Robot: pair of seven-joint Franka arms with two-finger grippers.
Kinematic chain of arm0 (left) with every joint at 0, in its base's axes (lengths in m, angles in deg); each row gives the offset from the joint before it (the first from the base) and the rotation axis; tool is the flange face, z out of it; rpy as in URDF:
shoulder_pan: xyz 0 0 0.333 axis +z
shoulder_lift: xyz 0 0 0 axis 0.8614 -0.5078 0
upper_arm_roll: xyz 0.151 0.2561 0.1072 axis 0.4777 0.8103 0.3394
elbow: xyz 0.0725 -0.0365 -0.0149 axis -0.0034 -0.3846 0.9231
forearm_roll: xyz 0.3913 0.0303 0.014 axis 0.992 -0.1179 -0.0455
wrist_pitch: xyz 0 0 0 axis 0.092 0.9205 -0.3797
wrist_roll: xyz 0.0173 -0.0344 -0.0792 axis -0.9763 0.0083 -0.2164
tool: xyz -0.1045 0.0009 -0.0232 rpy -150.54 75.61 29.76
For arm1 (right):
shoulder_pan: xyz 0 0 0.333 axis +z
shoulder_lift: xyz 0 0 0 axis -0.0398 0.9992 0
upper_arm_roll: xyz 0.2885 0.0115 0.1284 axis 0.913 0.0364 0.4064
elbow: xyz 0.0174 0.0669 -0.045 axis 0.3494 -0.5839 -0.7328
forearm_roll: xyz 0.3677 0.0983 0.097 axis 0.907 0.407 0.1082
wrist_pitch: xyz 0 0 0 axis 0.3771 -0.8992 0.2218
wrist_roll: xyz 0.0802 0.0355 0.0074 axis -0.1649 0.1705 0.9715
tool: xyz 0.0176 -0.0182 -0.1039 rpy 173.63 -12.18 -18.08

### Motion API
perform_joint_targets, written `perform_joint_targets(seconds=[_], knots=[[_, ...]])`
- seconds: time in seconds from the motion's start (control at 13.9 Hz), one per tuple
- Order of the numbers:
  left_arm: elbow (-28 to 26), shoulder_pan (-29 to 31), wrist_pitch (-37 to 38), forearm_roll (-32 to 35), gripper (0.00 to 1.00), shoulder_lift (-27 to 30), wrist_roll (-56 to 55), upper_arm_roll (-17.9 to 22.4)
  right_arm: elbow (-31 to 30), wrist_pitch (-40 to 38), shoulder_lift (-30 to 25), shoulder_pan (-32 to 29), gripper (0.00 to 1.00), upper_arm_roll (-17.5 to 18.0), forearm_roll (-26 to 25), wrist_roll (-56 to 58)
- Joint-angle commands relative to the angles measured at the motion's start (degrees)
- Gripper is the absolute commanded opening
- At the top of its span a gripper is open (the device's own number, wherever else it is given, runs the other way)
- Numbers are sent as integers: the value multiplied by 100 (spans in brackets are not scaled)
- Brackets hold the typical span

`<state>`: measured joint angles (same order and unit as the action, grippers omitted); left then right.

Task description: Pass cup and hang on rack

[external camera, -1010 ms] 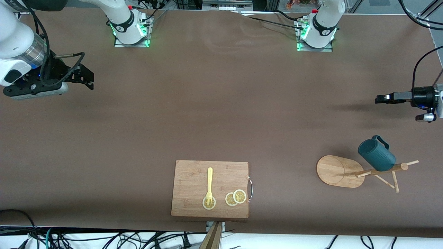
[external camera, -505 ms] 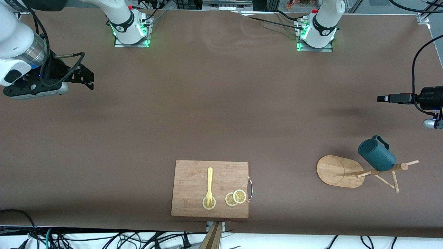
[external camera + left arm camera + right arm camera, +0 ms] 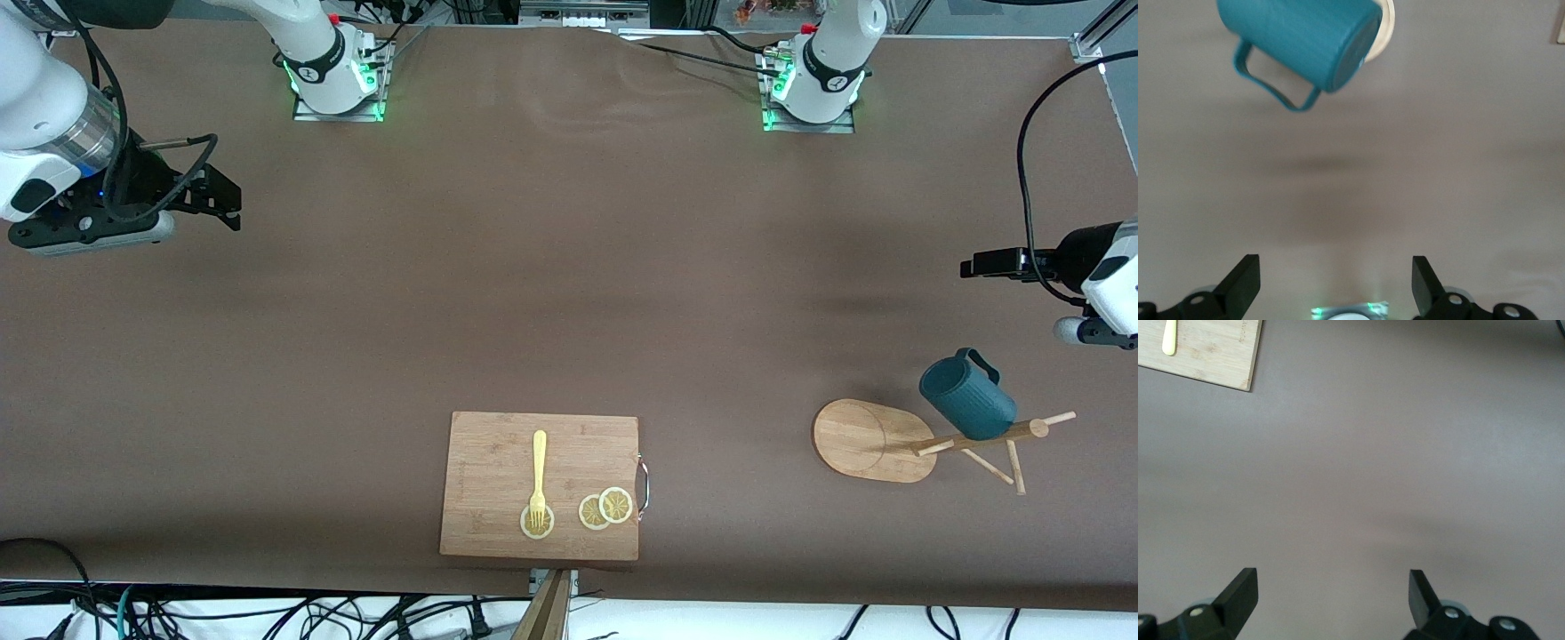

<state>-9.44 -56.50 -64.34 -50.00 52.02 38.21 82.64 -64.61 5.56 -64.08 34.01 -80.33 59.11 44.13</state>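
Note:
The dark teal cup [image 3: 967, 395] hangs on a peg of the light wooden rack [image 3: 858, 437], near the left arm's end of the table. My left gripper [image 3: 973, 265] is open and empty, in the air apart from the cup, over bare table. In the left wrist view the cup [image 3: 1298, 37] shows with its loop handle, well away from my open left gripper [image 3: 1336, 283]. My right gripper [image 3: 222, 200] waits open and empty at the right arm's end of the table; it also shows in the right wrist view [image 3: 1333, 597].
A bamboo cutting board [image 3: 498, 444] with a metal handle lies near the front camera edge. A yellow fork [image 3: 538, 476] and lemon slices [image 3: 605, 508] are on it. Its corner shows in the right wrist view [image 3: 1211, 353]. Brown table cloth spreads between the arms.
My left gripper's hand has turned and shifted slightly while staying apart from the cup. The cup, rack and right arm have not moved.

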Motion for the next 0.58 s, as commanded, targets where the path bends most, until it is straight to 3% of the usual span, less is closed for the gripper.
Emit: perform_joint_targets(seconds=[0.0,0.29,0.5], knots=[[46,-201,-140,472,100,302,-23,-30,72,-44,17,62,100,-59,12,-5],[520,-175,174,499,100,303,-40,-48,72,-52,17,53,100,-59,12,-5],[556,-280,396,429,100,399,-355,-31,72,-44,17,53,100,-59,12,-5]])
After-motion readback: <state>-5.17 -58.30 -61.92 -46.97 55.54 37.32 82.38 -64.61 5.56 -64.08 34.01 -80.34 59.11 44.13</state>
